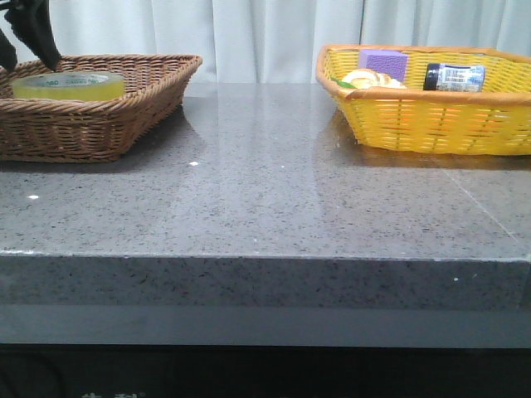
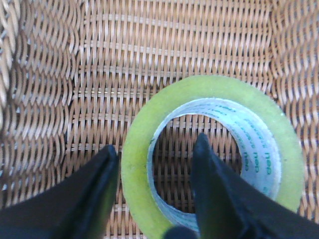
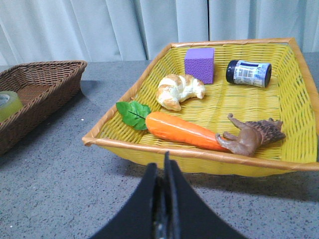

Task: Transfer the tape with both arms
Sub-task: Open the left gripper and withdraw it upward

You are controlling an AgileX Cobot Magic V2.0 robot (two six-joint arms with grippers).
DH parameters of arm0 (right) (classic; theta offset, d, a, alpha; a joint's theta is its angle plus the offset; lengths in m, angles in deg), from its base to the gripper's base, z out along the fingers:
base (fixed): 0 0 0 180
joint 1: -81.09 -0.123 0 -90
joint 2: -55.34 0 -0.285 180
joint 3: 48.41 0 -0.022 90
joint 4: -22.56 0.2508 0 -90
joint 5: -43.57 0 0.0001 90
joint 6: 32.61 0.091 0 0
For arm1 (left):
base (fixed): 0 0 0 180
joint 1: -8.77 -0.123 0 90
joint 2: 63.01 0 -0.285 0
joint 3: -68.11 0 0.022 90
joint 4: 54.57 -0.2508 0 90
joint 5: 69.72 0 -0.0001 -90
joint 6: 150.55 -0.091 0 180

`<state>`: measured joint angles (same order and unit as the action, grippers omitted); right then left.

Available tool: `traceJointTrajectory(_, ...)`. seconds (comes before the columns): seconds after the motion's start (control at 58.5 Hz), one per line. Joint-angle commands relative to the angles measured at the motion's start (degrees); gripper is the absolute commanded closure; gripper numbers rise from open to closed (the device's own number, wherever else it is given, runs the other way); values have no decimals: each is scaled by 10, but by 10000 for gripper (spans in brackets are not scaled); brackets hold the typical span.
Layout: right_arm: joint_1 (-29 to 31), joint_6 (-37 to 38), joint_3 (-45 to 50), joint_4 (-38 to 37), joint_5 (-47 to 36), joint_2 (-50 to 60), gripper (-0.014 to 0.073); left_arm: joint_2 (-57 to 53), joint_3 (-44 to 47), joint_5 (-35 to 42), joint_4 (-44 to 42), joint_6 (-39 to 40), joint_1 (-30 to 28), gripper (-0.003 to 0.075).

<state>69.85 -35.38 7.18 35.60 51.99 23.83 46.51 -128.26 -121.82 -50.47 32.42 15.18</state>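
The tape point(image 2: 212, 159) lies flat on the woven floor of the brown wicker basket point(image 1: 99, 116), which sits on the grey tabletop point(image 1: 265, 199). The left claw point(image 2: 154, 154) hangs directly over the roll with its fingers spread: one finger point(image 2: 212, 194) is above the open white core, the other point(image 2: 94, 189) stands just outside the yellow rim, so a section of the roll's wall sits below the gap between them. Whether either finger touches the tape cannot be told. In the front view the left claw shows only as dark shapes over the far edge of the brown basket, just above the roll. The right claw point(image 3: 165, 169) has its fingers pressed together with nothing between them, and it hovers above bare tabletop. Just ahead of it stands the yellow basket point(image 3: 199, 154), holding a carrot point(image 3: 179, 129), a croissant point(image 3: 177, 90), a purple block point(image 3: 200, 64), a dark jar point(image 3: 248, 73) lying on its side and a brown toy animal point(image 3: 251, 137). The brown basket with the tape lies well off to that claw's left side.
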Motion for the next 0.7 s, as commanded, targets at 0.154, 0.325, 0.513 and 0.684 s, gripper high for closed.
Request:
traceJointTrajectory(0.154, 4, -3, -14, 2, -50, 0, 663, -61, -19, 23, 2, 4, -1, 687)
traceJointTrajectory(0.325, 4, -3, -14, 2, -50, 0, 663, -100, 20, 55, 1, 0, -1, 740)
traceJointTrajectory(0.513, 4, -3, -14, 2, -50, 0, 663, -203, 158, 169, 1, 0, -1, 740)
traceJointTrajectory(0.684, 4, -3, -14, 2, -50, 0, 663, -333, 313, 281, 1, -7, -1, 740)
